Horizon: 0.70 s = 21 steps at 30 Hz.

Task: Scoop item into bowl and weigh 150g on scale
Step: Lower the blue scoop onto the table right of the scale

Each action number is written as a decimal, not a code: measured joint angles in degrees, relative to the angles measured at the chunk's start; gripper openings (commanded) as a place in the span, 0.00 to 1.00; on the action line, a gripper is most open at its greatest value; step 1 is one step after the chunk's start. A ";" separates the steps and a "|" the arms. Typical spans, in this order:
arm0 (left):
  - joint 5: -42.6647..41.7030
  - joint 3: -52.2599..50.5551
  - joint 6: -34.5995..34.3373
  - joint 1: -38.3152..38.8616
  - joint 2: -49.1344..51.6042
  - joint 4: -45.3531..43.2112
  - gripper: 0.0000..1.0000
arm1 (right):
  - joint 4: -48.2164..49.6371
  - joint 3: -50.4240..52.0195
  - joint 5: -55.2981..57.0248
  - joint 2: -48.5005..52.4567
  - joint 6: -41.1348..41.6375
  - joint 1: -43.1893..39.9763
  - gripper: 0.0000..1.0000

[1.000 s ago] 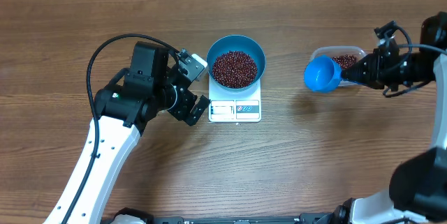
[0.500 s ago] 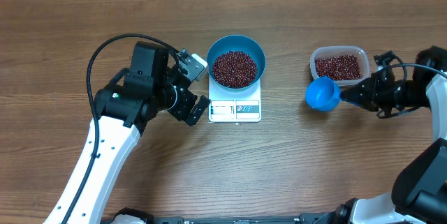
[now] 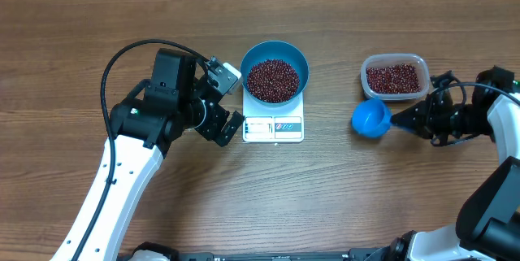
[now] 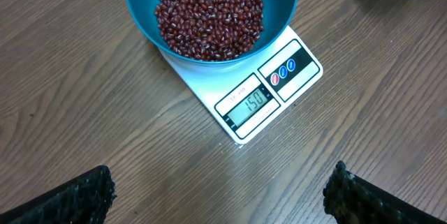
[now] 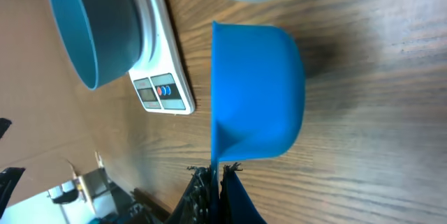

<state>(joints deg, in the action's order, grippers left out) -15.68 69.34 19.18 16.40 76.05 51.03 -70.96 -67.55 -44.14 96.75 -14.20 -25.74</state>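
At the middle of the table, the bowl sat squarely on the scale, carrying a full heap of the beans, and the display in the left wrist view read what looked like the target weight. So, as I judge it, your next move turned not on the bowl but on the scoop. It lay well to the right of the scale, just on the near side of the tub, which held the rest of the beans. Its long axis ran left to right: the cup pointed left toward the bowl, and the handle ran back to the right into your right tool, which was clenched on that handle. From overhead the cup looked empty. Your right arm was by far the nearer one to both scoop and tub. Your left tool hovered released, jaws spread wide, just off the left edge of the scale, grasping nothing and apart from the bowl. If the reading was right, you needed no further trip leftward; the scoop only had to go down on bare wood beside the tub. Whether it was touching the table at that moment, I could not tell.
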 measured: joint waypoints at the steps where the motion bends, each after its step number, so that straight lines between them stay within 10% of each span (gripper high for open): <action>1: 0.02 0.00 0.00 0.00 0.00 0.00 1.00 | 0.02 0.22 0.02 0.00 0.28 0.00 0.04; 21: 0.02 0.00 0.00 0.00 0.00 0.00 1.00 | 5.51 5.29 -0.17 0.00 5.66 0.00 0.04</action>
<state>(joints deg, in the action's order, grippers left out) -15.66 69.34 19.18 16.40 76.05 51.03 -65.45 -62.26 -44.31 96.75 -8.54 -25.74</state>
